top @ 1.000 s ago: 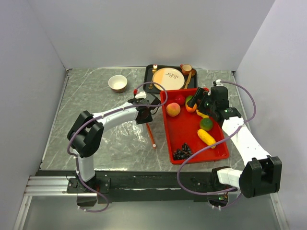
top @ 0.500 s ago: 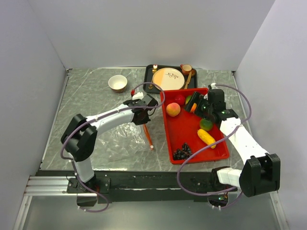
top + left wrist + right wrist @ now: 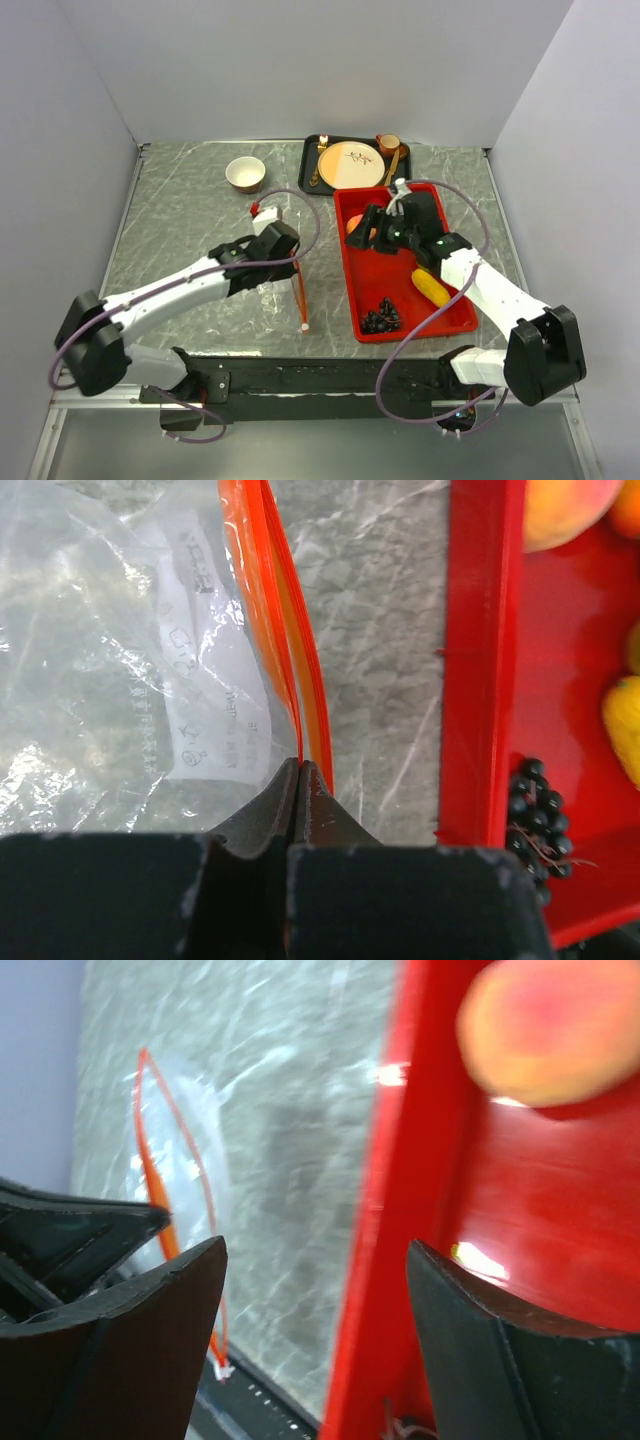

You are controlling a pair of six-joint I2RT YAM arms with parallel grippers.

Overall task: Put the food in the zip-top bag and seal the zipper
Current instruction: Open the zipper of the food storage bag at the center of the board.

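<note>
The clear zip-top bag (image 3: 110, 670) lies on the marble left of the red tray (image 3: 462, 318). My left gripper (image 3: 300, 767) is shut on the bag's orange zipper (image 3: 285, 630), and the two strips of the mouth stand slightly apart beyond the pinch. From above, the zipper (image 3: 299, 298) runs toward the near edge and ends at a white slider (image 3: 304, 327). My right gripper (image 3: 315, 1260) is open over the tray's left rim (image 3: 400, 1200), empty, with the peach (image 3: 550, 1030) just beyond it. Of the food, a yellow piece (image 3: 430, 287) and the grapes (image 3: 380, 319) sit in the tray; other pieces are hidden by the right arm.
A black tray with a cream plate (image 3: 351, 163), cutlery and a small cup (image 3: 388, 145) stands behind the red tray. A small bowl (image 3: 245, 173) sits at the back left. Grey walls close both sides.
The left gripper closed on the zipper and pulled back toward the near left, dragging the bag's mouth along. The right gripper swung left across the tray to the peach, its jaws narrowing slightly.
</note>
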